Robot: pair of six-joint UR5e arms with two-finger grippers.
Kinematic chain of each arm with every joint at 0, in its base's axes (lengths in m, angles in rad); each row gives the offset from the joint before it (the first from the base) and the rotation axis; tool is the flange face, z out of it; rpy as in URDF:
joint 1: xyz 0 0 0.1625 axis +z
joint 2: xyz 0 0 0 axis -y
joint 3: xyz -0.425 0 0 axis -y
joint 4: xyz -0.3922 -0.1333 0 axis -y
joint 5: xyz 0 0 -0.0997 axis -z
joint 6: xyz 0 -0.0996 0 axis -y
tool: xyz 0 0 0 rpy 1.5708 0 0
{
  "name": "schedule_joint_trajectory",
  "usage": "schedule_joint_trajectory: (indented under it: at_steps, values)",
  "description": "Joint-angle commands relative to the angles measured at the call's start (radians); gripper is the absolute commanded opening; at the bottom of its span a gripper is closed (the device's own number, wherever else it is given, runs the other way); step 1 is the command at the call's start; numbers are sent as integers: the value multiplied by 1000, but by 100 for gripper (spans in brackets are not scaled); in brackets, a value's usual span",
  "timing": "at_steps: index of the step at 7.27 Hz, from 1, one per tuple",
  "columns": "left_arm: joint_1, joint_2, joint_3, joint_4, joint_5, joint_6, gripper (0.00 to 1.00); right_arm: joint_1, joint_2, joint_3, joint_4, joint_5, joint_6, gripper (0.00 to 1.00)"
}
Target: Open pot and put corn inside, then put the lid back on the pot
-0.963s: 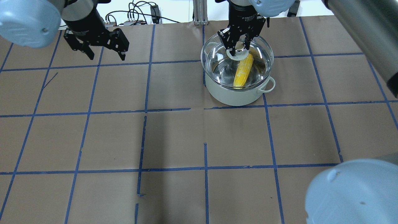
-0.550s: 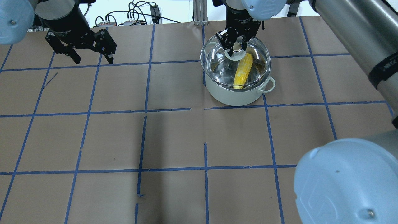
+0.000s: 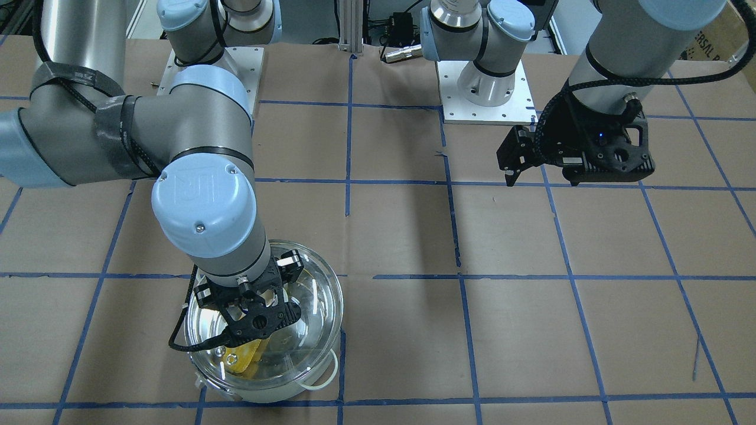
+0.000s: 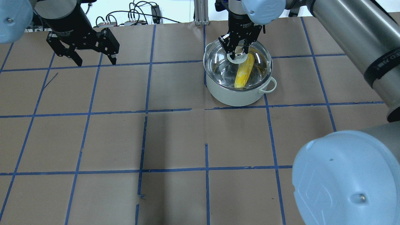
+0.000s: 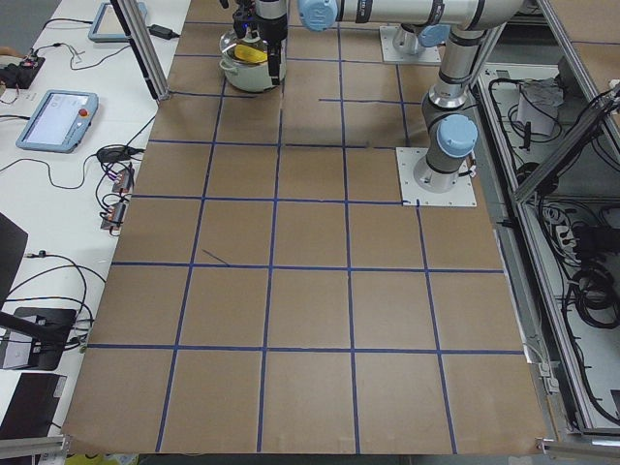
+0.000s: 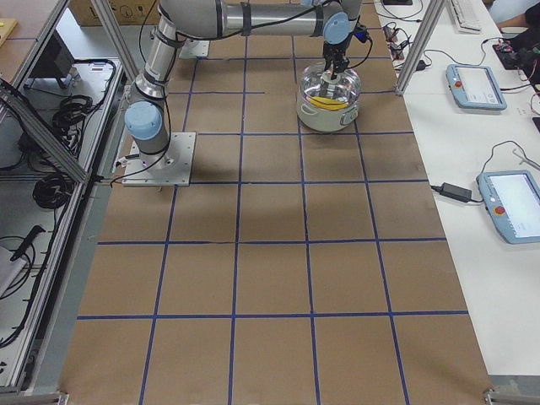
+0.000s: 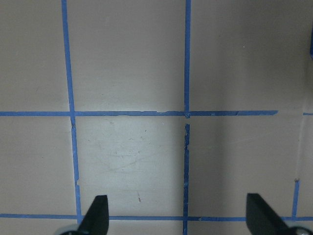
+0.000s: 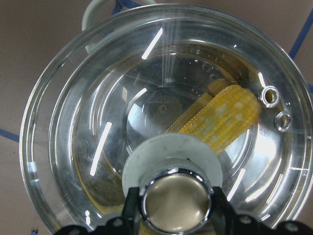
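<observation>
The pot (image 4: 232, 95) stands at the table's far right of centre. The yellow corn (image 4: 244, 71) lies inside it, seen through the glass. My right gripper (image 4: 239, 50) is shut on the knob of the clear lid (image 4: 218, 64), which covers the pot's mouth at rim level; I cannot tell whether it rests on the rim. In the right wrist view the fingers clamp the knob (image 8: 175, 196) above the corn (image 8: 220, 120). In the front view the right gripper (image 3: 254, 307) holds the lid (image 3: 319, 295) over the pot (image 3: 277, 392). My left gripper (image 4: 96, 62) is open and empty above bare table at the far left.
The table is brown paper with a blue tape grid. The pot's loop handle (image 4: 271, 86) sticks out to the right. Cables and boxes (image 4: 134, 15) lie past the far edge. The left wrist view shows only the paper and open fingertips (image 7: 95, 215).
My right gripper has lowered the lid down over the pot's mouth. My left arm has drawn back toward the far left corner, still open.
</observation>
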Motion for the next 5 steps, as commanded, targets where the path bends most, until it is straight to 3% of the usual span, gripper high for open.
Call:
schedule_joint_trajectory:
  at_steps: [1,5]
  values:
    - [-8,4,1,-1,1,-3,100,-4,10,4,-2,0,-2,32]
    - [-8,6,1,-1,-1,-2,100,-33,13,2,-4,0,-28,32]
